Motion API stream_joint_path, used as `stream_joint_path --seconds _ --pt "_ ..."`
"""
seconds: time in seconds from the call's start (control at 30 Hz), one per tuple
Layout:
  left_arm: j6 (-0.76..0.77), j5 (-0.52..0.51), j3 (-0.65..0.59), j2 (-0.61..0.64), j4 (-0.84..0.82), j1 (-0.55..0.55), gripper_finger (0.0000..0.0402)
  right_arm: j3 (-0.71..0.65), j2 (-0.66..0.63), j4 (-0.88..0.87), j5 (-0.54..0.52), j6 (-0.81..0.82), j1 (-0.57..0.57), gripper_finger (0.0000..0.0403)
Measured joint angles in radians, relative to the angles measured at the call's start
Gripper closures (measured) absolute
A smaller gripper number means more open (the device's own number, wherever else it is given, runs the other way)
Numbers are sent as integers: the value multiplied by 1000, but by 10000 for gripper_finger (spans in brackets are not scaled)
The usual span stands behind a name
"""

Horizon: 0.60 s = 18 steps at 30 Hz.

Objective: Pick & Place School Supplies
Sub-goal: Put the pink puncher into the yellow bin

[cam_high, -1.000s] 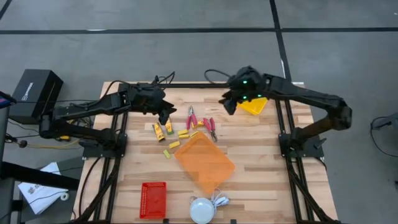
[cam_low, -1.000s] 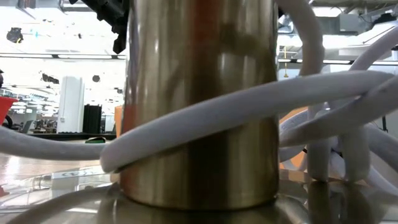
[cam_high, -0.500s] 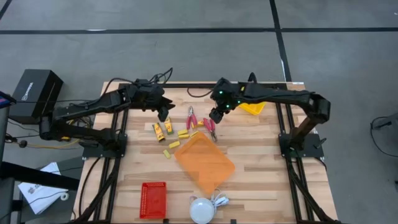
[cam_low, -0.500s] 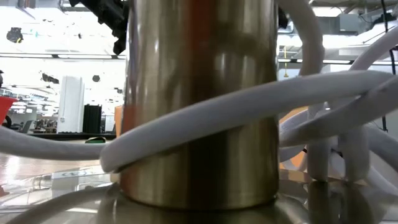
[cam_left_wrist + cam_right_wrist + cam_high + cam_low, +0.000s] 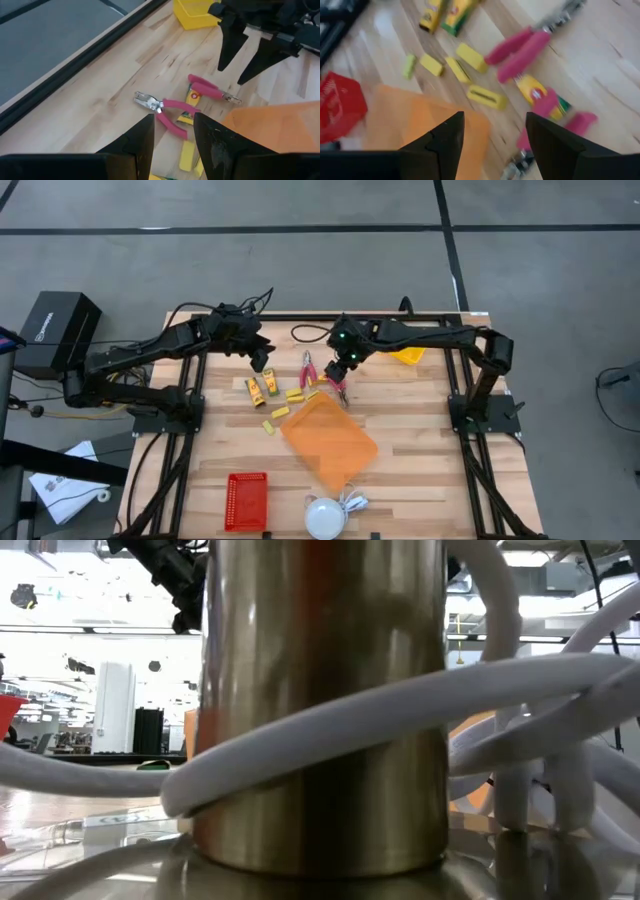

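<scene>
On the wooden table lie two pink-handled tools, orange-yellow packets and small yellow blocks. My right gripper hangs open well above the nearer pink tool, which lies across a packet; the left wrist view shows the right gripper's fingers spread apart over that tool. My left gripper is open and hovers over the table beside the packets, facing the other pink tool.
An orange tray lies near the supplies toward the near edge. A yellow bin stands at the far right, a red bin and a white dome with its cord at the near edge. A metal cylinder wrapped in cord blocks the low view.
My right gripper has swung from beside the yellow bin toward the table's left and come down over the pink tools, staying open. The supplies have not moved.
</scene>
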<state>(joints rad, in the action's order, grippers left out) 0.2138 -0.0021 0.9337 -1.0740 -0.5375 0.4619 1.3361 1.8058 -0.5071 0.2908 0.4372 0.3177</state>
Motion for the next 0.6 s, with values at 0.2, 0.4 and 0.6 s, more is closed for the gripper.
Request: stream_joint_path --seconds 0.2,0.4,0.6 --pt "2 0 -22 0 0 6 270 1 57 13 0 29 -9 197" --pt "38 36 -95 0 -2 6 270 -4 99 18 1 40 -9 194" --pt "60 60 -142 0 0 5 270 -3 99 19 -2 37 8 194"
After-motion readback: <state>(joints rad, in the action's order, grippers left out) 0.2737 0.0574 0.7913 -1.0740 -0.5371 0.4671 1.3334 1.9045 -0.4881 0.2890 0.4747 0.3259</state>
